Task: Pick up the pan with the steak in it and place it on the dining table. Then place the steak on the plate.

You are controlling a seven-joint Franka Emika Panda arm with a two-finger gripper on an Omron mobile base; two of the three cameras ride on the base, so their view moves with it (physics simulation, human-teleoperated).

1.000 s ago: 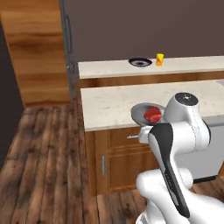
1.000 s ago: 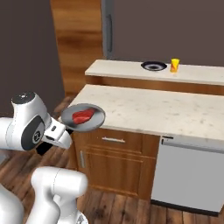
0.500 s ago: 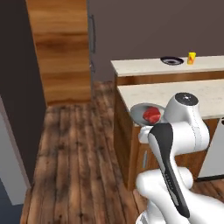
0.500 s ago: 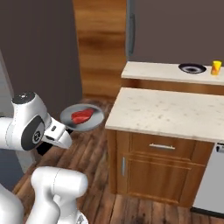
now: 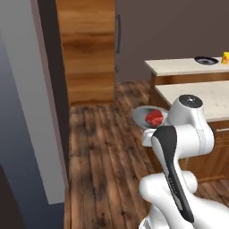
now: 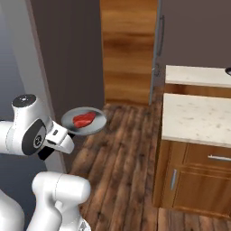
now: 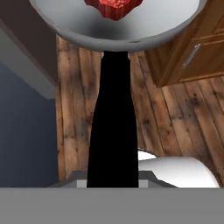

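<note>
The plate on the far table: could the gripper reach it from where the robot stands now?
Probably not. The plate lies on the far dining table, beyond a nearer counter, while the gripper, shut on the pan, hangs over open floor.

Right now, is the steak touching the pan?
Touching. The right base view shows the steak lying flat on the floor of the pan, with no gap beneath it.

The pan (image 7: 118, 22) and steak (image 7: 114, 8) are cut by the hand view's top edge. The hand's (image 6: 61, 137) fingertips are hidden. The plate (image 5: 206, 60) is too small for detail; the yellow object (image 5: 225, 57) is clipped and unidentifiable.
</note>
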